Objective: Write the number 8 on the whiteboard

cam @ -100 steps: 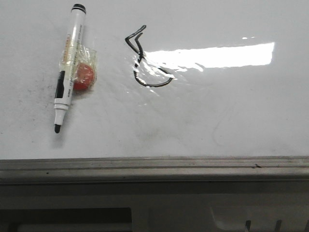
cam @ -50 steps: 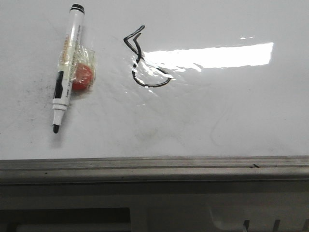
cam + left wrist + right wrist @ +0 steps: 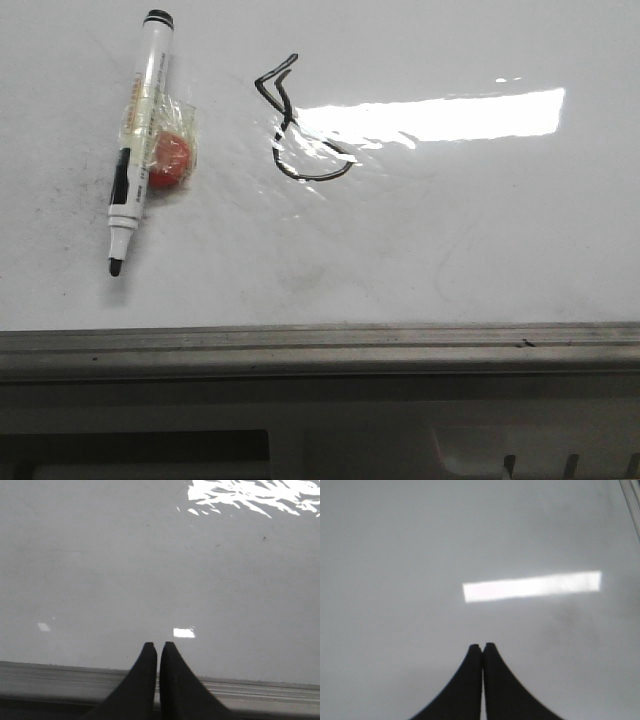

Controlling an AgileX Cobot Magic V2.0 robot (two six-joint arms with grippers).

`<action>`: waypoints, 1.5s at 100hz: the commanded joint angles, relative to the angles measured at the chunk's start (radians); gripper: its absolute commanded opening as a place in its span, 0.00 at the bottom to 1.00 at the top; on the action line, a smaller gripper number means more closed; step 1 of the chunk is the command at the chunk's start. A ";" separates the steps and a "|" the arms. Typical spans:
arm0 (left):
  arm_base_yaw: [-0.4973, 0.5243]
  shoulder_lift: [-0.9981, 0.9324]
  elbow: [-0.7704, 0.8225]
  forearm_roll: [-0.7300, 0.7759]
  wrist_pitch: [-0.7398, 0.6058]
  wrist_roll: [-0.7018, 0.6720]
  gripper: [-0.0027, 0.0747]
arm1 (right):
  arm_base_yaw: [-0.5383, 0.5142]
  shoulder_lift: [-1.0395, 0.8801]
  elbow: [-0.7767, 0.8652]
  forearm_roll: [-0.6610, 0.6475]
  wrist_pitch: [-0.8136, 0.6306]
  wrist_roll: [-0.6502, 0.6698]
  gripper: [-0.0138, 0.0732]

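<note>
The number 8 [image 3: 295, 125] is a thin black line drawing on the whiteboard [image 3: 480, 240], with an angular hook on top and a rounded loop below, partly under the glare. A white marker [image 3: 138, 140], uncapped with its black tip toward the front edge, lies to its left with a red ball [image 3: 168, 162] taped to it. No gripper shows in the front view. My left gripper [image 3: 158, 645] is shut and empty over the board's frame edge. My right gripper [image 3: 482, 645] is shut and empty over bare board.
A grey metal frame strip [image 3: 320, 345] edges the board along the front; it also shows in the left wrist view [image 3: 260, 692]. A bright glare band [image 3: 440, 115] lies right of the drawing. Faint grey smudges [image 3: 300, 280] mark the board.
The whole front view has shifted very slightly; the marker, ball and drawing keep their places relative to each other.
</note>
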 commanded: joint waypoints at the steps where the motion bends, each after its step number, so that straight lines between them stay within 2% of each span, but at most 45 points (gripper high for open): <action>1: -0.001 -0.030 0.032 -0.013 -0.045 0.000 0.01 | -0.059 -0.019 0.013 0.011 0.085 -0.017 0.09; 30: -0.001 -0.030 0.032 -0.013 -0.045 0.000 0.01 | -0.071 -0.019 0.013 0.011 0.331 -0.068 0.09; 150: -0.001 -0.030 0.032 -0.013 -0.045 0.000 0.01 | -0.071 -0.019 0.013 0.007 0.321 -0.079 0.09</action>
